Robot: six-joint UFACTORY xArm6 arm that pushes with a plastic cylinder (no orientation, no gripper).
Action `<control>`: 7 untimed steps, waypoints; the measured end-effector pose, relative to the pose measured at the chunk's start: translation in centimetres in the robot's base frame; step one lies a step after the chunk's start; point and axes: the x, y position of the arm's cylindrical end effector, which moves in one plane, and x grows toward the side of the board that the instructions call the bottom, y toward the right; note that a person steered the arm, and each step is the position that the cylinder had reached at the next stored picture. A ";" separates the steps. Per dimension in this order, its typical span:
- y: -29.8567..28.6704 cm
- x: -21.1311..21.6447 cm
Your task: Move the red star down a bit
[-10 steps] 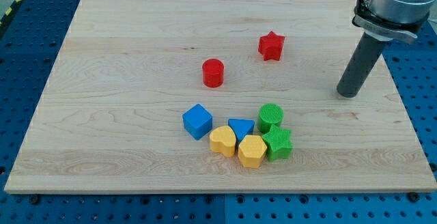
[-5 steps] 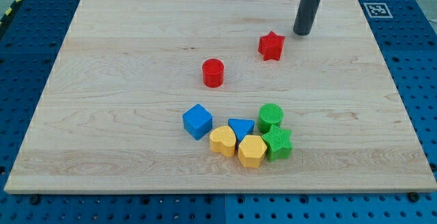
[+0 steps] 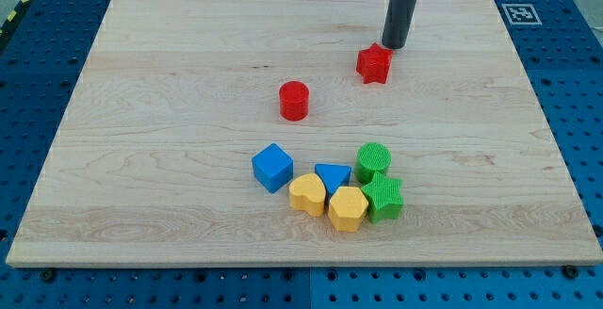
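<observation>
The red star [image 3: 374, 64] lies in the upper right part of the wooden board [image 3: 170, 73]. My tip [image 3: 394, 45] stands just above and to the right of the star, touching or almost touching its top right point. The dark rod rises from there out of the view's top. A red cylinder [image 3: 294, 100] stands to the lower left of the star.
A cluster lies below the board's middle: a blue cube [image 3: 272, 167], a blue triangle [image 3: 332, 176], a yellow heart-like block [image 3: 307, 194], a yellow hexagon [image 3: 348, 207], a green cylinder [image 3: 374, 160] and a green star [image 3: 383, 198]. The board's right edge [image 3: 542, 111] runs beside a blue pegboard.
My tip has moved from the board's right side up and to the left, and now stands next to the red star's top right. No block has visibly moved.
</observation>
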 end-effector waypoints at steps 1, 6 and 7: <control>0.0 0.0; -2.8 3.1; 1.6 1.9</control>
